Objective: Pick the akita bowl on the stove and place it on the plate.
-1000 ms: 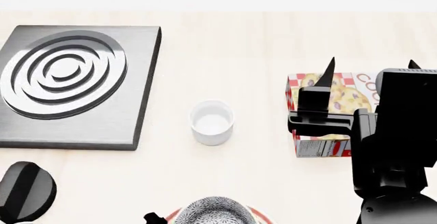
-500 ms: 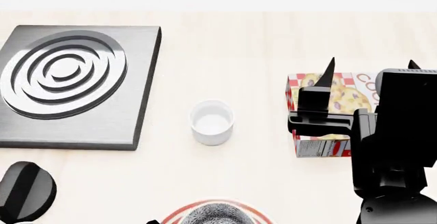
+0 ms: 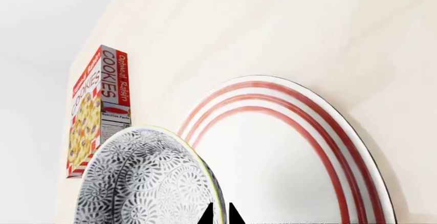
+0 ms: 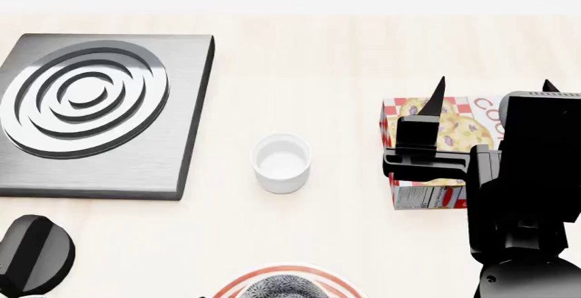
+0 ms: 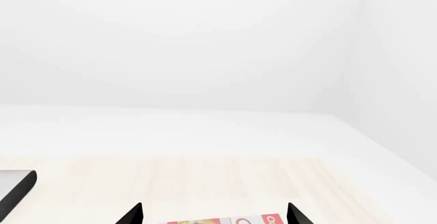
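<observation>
Speckled akita bowl (image 3: 147,180) (rim pinched by left claw (image 3: 220,215)) over the plate (image 3: 293,157); right claw (image 4: 490,87) spread.

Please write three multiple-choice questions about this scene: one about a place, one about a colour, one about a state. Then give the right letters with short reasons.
1. Where is the small plain white cup?
A. between the square dark-grey stove and the cookie box
B. on the stove
C. on the plate

2. What colour are the rings on the large round white plate?
A. blue
B. red
C. green

3. What is the left gripper doing?
A. gripping the speckled black-and-white bowl by its rim
B. hanging open and empty
C. holding the cookie box

Answers: A, the head view shows the cup on bare table between them; B, thin red rings show in the left wrist view; A, its fingertips close on the bowl's rim over the plate.
</observation>
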Controlling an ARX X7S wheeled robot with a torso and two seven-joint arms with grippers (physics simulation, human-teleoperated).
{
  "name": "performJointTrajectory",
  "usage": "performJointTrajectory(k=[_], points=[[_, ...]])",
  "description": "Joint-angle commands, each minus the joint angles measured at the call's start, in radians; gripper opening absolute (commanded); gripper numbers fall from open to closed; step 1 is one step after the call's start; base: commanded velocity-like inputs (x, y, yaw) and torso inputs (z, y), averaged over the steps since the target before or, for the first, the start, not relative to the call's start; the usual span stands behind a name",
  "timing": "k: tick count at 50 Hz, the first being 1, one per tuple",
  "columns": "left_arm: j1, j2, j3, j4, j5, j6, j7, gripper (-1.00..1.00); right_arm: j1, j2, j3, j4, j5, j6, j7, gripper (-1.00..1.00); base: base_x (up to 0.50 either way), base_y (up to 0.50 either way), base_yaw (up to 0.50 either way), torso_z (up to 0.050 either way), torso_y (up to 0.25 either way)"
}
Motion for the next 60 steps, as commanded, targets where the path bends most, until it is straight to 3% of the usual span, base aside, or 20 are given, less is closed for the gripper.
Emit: performJointTrajectory(k=[1, 60], points=[[0.009, 0.014, -0.032, -0.007, 0.009, 0.005, 0.002, -1.0, 0.0, -0.009, 0.012, 0.0, -0.01, 0.005, -0.009, 1.0, 0.0, 0.0, 0.0, 0.0, 0.0], [0.06, 0.023, -0.026, -0.071, 0.019, 0.055, -0.037, -1.0, 0.0, -0.001, 0.006, 0.002, 0.004, -0.002, 0.003, 1.0, 0.0, 0.0, 0.0, 0.0, 0.0]])
